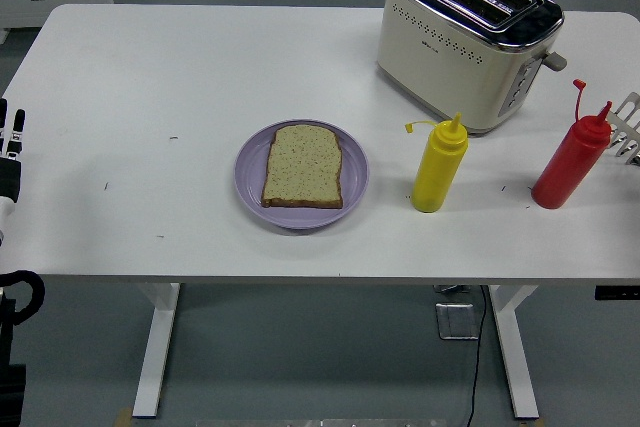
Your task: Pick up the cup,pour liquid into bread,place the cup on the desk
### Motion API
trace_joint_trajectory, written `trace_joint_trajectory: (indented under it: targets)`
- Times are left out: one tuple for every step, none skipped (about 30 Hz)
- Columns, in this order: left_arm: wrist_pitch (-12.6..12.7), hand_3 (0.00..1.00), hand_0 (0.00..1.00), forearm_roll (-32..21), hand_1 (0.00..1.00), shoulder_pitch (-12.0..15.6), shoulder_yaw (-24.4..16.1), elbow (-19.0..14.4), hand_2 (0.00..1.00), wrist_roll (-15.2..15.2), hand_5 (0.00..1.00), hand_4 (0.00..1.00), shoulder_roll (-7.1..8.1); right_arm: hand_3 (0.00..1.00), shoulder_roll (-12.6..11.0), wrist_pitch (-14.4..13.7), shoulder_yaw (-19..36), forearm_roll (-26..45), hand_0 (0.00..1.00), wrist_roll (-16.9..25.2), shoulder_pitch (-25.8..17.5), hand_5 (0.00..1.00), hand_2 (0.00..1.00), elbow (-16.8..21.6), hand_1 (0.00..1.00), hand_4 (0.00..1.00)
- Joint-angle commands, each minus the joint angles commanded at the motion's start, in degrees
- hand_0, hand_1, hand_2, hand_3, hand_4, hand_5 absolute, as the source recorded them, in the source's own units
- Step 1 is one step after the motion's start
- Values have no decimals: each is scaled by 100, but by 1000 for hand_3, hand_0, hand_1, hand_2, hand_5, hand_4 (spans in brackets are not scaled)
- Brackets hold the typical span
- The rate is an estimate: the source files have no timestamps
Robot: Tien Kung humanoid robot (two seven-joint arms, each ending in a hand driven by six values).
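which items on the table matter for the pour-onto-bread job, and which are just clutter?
In play:
- bread slice on the purple plate
- yellow squeeze bottle and red squeeze bottle; no cup visible, one of these likely stands in for it
- left robot hand, at the table's left edge

Bystanders:
- toaster
- white rack at the right edge

A speckled tan slice of bread [303, 166] lies flat on a round lilac plate [250, 173] — upright yellow squeeze bottle [439, 164] at its 3 o'clock.
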Motion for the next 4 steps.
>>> trace_joint_trajectory:
  targets:
    - [0, 685, 789, 0, 754, 1, 0, -1, 749, 0, 998, 567, 0, 724, 3, -1, 0, -2, 724, -1, 0, 740, 678, 0, 656, 624]
    - [-1, 685, 789, -1, 754, 0, -2, 0, 749, 1, 998, 567, 0, 724, 5, -1, 1, -2, 724, -2, 1, 740, 678, 0, 656, 624]
    - [-1, 685, 789, -1, 754, -1, -5, 0, 749, 1, 998, 567, 0, 724, 7, -1, 3, -2, 724, -3, 2, 740, 678, 0, 656, 624]
    - [0, 685, 789, -1, 754, -3, -9, 0, 749, 1, 998, 567, 0, 724, 9, -2, 6, -1, 724, -3, 4, 740, 678, 0, 656, 624]
